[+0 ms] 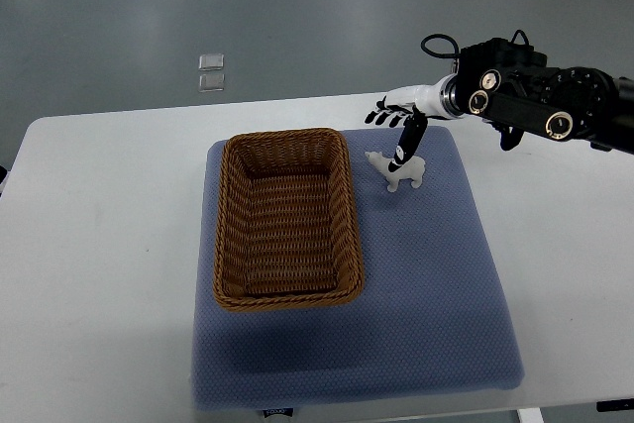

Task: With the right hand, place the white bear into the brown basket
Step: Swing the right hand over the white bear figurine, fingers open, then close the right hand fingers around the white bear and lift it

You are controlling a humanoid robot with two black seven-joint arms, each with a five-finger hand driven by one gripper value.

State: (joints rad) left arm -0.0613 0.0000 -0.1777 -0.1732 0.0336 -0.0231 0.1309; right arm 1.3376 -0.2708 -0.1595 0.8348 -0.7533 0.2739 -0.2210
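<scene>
**Right hand over bear, no grasp**

Right hand enters from the right edge, fingers spread, holding nothing; one finger points down onto the white bear. Bear stands on the blue mat, just right of the brown basket, not touching it. Mat lies on the white table.

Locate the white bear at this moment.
In the top view the white bear stands on the blue mat, just right of the brown basket, beneath the right hand.
</scene>
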